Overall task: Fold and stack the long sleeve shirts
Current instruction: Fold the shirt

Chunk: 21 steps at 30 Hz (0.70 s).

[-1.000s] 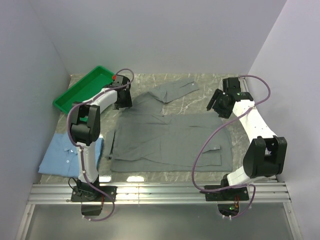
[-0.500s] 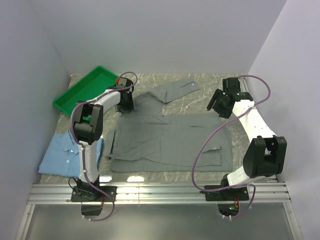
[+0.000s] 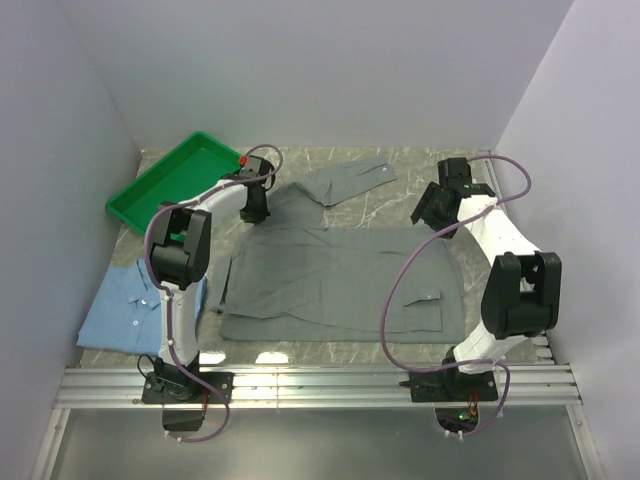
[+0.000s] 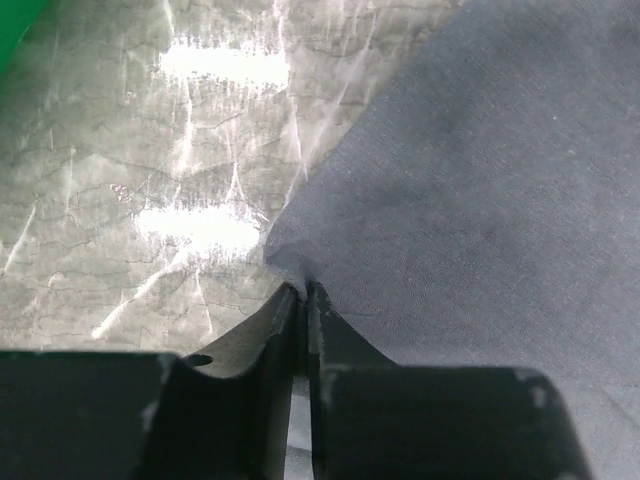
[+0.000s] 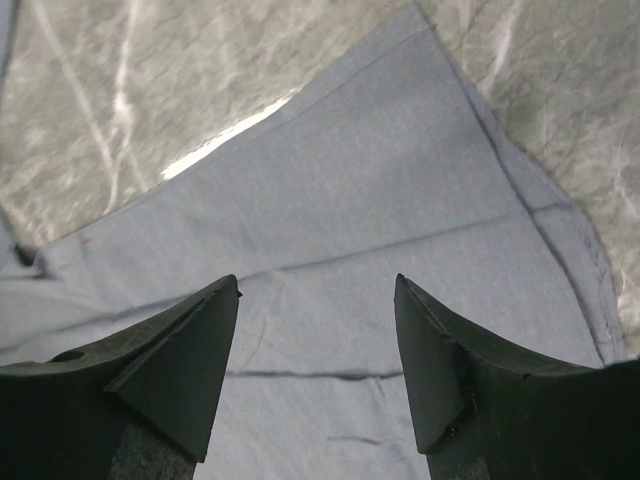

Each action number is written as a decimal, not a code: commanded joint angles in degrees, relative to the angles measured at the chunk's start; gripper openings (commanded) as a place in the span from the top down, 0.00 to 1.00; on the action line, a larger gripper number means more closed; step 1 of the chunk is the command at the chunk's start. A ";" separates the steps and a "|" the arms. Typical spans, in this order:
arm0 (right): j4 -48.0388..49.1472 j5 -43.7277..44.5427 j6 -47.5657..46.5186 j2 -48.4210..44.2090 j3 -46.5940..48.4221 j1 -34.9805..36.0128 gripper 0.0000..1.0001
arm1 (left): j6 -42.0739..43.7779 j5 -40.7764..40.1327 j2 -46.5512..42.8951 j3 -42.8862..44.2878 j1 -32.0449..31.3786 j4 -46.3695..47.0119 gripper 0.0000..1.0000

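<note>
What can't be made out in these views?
- Top view: the left gripper covers the grey shirt corner it pinches.
- Top view: the left arm overlaps the blue shirt, hiding part of it.
- Right wrist view: the open right gripper hides part of the grey shirt.
- Left wrist view: the green tray is cut off by the frame edge.

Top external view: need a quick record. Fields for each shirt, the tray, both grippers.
grey shirt: spread flat mid-table, one sleeve lying out toward the far side
blue shirt: folded, at the table's near left, beside the left arm
green tray: far left corner, no shirt in it
left gripper: shut, pinching a fold at the grey shirt's far left edge
right gripper: open, above the grey shirt's far right part, nothing between its fingers
stack: not yet made
</note>
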 commanded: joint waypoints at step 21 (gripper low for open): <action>-1.73 10.68 -7.96 22.93 18.29 -2.12 0.40 | 1.15 -1.03 3.03 0.33 -1.97 -3.10 0.92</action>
